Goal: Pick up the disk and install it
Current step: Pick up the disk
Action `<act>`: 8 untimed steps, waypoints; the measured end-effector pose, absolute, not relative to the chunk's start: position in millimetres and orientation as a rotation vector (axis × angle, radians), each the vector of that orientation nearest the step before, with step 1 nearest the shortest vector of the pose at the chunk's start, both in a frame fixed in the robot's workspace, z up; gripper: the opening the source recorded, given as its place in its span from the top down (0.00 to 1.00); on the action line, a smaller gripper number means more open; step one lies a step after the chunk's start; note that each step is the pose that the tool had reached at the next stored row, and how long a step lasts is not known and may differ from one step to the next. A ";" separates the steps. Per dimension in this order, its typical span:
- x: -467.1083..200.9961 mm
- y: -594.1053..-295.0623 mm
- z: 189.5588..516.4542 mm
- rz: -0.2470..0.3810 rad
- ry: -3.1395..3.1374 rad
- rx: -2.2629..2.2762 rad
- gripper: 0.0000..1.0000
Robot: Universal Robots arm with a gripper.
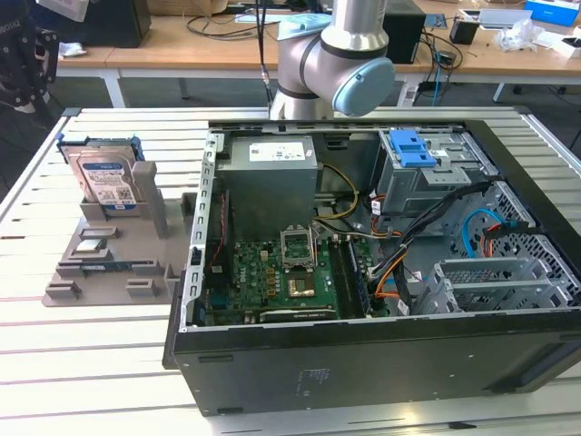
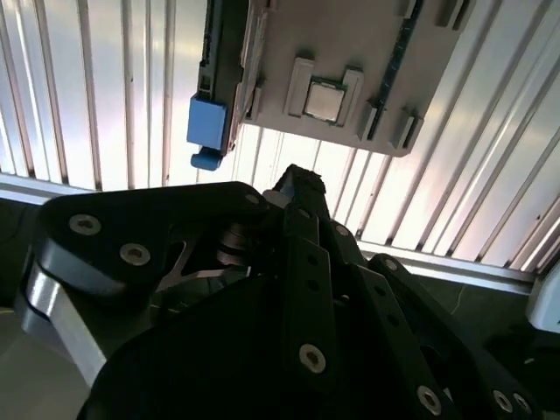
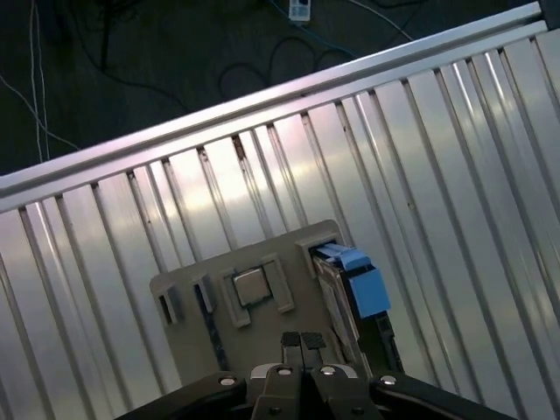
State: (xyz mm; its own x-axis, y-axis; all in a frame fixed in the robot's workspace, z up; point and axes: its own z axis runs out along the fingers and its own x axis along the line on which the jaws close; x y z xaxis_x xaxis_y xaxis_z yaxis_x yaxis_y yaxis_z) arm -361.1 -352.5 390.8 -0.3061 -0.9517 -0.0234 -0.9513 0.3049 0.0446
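The disk (image 1: 104, 178) stands on edge in a slot of the grey holder (image 1: 109, 272), at the exterior view's left, outside the open computer case (image 1: 363, 363). It is silver with a white-and-blue label and blue side rails. In the first wrist view the disk (image 3: 336, 293) is seen edge-on, with its blue rail pointing away from the holder. My gripper (image 3: 302, 339) hangs above the holder, a little to one side of the disk, its fingertips pressed together with nothing between them. In the second wrist view the gripper (image 2: 296, 180) also sits above the holder's edge, near the disk (image 2: 226, 79).
A square processor chip (image 3: 252, 287) lies in a pocket of the holder. Inside the case are a grey power-supply box (image 1: 272, 173), the green motherboard (image 1: 281, 272), loose cables and a drive cage with a blue latch (image 1: 410, 147). The slatted metal table (image 1: 54, 345) ends near the holder.
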 end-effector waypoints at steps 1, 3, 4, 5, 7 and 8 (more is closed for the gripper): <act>-361.1 -352.5 390.8 -0.078 -2.520 1.862 0.89; -361.1 -352.5 390.9 -0.078 -2.490 1.899 0.89; -361.1 -352.5 390.9 -0.078 -2.478 1.915 0.89; -361.1 -352.5 390.9 -0.078 -2.463 1.934 0.89; -361.1 -352.5 390.8 -0.077 -2.435 1.967 0.89; -361.1 -352.5 390.9 -0.077 -2.423 1.982 0.89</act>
State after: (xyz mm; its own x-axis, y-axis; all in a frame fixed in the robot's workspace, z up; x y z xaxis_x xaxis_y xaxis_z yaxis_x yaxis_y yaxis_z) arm -361.1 -352.5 390.9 -0.1988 -0.9798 -0.0234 -0.9793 0.1976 0.0447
